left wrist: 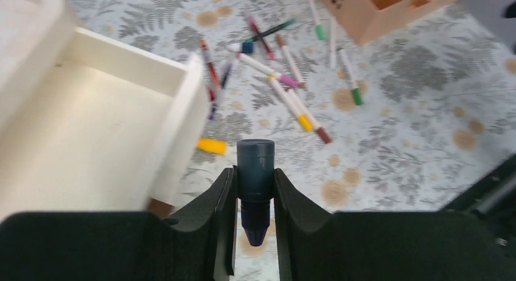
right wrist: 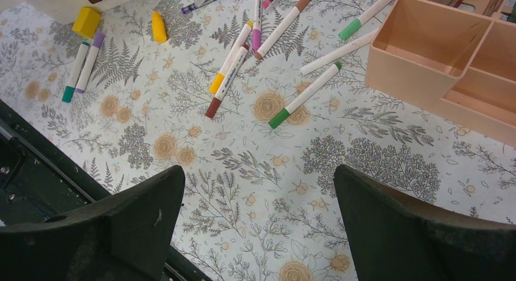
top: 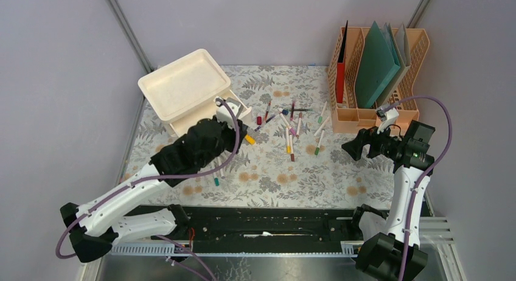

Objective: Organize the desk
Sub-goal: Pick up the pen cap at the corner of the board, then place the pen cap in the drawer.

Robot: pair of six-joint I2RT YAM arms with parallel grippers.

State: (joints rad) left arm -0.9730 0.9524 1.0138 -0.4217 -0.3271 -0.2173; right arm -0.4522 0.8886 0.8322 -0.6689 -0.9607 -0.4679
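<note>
Our left gripper (left wrist: 254, 193) clamps a dark blue marker (left wrist: 255, 162) just beside the cream drawer (left wrist: 182, 120) on the desk (left wrist: 395, 141). We should clear the drawer wall before releasing. Our right gripper (right wrist: 258, 180) gapes empty, well apart from the drawer.

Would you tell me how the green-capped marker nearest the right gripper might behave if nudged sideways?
The green-capped marker looks round and rigid, lying flat, so it would likely roll. Slim and probably light, it should shift easily.

Pale lilac-grey panel walls (top: 268, 22) are enclosing the workspace.
Thin grey metal struts (top: 128, 28) are running down both back corners under even light.
</note>
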